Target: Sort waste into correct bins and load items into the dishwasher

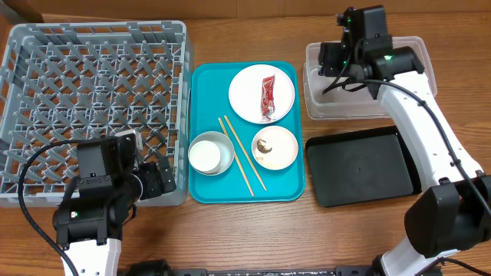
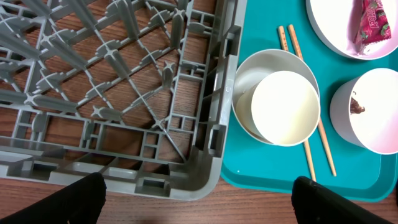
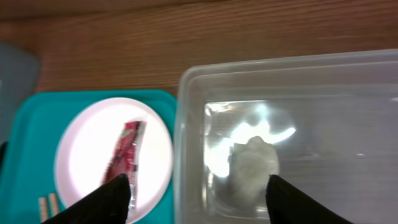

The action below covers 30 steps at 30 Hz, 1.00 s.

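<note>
One piece binned, next pickup ahead
Right end effector (image 3: 198,202) hovers, fingers apart, over the clear tub (image 3: 186,87) where the white scrap (image 3: 252,165) lies; pinch the red wrapper (image 3: 124,152) on the white plate (image 3: 81,149) by its edge.

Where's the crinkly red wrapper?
Overhead, the crinkled red snack wrapper lies on the large white round plate, top right of the flat teal tray, beside the deep clear plastic tub.

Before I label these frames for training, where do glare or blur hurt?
Right wrist: soft overall, with white glare inside the clear tub beside the crumpled scrap. Left wrist: sharp throughout. Overhead: even light, faint sheen on the black tray.
</note>
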{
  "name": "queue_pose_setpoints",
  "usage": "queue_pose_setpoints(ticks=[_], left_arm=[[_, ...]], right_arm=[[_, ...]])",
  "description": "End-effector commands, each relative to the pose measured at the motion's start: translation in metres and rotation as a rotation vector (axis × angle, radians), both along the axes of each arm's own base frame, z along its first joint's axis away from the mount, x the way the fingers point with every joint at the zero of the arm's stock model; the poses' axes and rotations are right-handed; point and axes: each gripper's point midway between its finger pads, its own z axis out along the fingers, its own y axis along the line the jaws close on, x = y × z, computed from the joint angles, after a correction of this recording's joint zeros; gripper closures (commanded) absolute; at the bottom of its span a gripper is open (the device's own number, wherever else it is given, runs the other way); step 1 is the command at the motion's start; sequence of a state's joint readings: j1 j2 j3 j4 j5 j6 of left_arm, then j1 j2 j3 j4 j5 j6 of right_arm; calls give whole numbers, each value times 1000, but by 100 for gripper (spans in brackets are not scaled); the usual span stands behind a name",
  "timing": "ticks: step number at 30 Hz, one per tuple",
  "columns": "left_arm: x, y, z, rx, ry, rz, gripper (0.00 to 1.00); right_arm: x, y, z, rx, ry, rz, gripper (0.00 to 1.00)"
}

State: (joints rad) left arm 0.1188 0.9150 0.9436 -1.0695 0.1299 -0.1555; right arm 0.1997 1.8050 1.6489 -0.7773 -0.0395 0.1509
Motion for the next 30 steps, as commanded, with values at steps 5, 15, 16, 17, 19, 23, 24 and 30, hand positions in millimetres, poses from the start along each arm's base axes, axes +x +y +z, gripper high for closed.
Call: queue_pose_setpoints(ticks=[5,15,16,17,19,23,24,30], left_arm=[[4,3,10,12,-29,9,3],[4,3,10,12,-29,9,3],[4,3,10,12,-29,9,3],[4,3,10,12,-28,9,3],[4,3,10,12,-26,9,3],[4,3,10,12,-26,9,3],[4,3,10,11,-26,9,3],[4,3,10,12,-26,9,2]], right_arm=[[-4,59,20,222,-29,141,31],[-4,118,-21,45,-42,168,31],[-4,122,-28,32,-37,170,31],[-4,127,-38,22,-25,176,31],[-4,133,-57,3,4,182,32],[-3,136,-101,-5,90,150,35],[-3,136,-111,-7,110,144,35],[-13,146,-159,21,222,163,42]])
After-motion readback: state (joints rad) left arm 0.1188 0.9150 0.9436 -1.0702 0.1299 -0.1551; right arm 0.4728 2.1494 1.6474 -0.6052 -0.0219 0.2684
